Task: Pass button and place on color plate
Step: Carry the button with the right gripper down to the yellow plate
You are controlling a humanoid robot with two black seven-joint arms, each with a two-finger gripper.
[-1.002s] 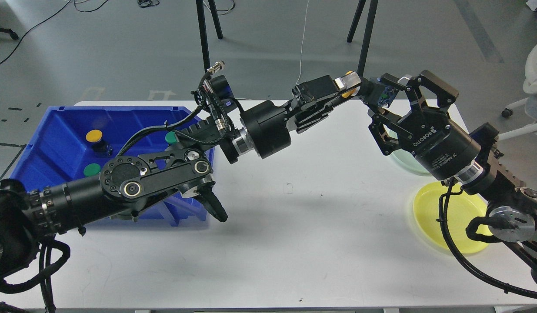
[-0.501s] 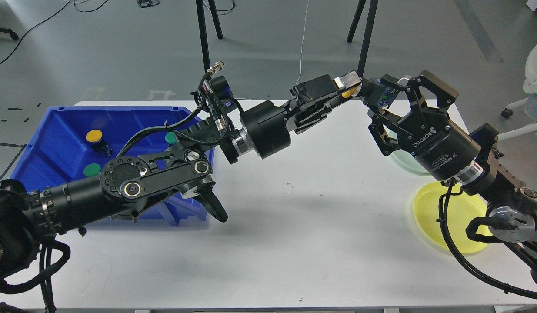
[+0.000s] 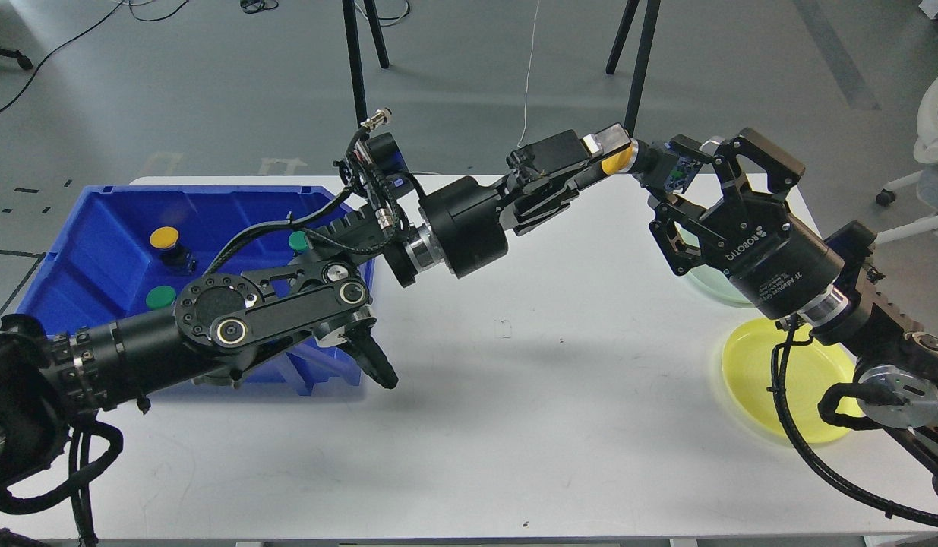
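Above the table's far edge, at 12 o'clock: both grippers are meeting over the white table [image 3: 514, 395].
Left gripper [image 3: 601, 156]: reaching in from 9 o'clock; its fingers are lying close together at the tip, with the button's yellow cap showing between them, so it appears to be pinching the cap.
Button [image 3: 615, 160]: yellow cap on a dark body, hanging in the air between the two grippers, clear of the table.
Right gripper [image 3: 685, 171]: coming in from 4 o'clock; its fingers are closing around the button's dark body end, with a blue and green part showing between them. Whether both fingers are actually touching cannot be told.
Plate [image 3: 750, 380]: yellow, lying flat on the table at 4 o'clock, partly behind the right arm, well apart from the button.
Pale plate [image 3: 704, 281]: sitting at 2 o'clock behind the right gripper's body, mostly hidden.
Bin [image 3: 81, 251]: blue, standing at 9 o'clock on the table, partly behind the left arm.
Bin contents: one yellow-capped button [image 3: 165, 238], one green cap [image 3: 160, 297] and a second green cap [image 3: 298, 241] are lying inside.
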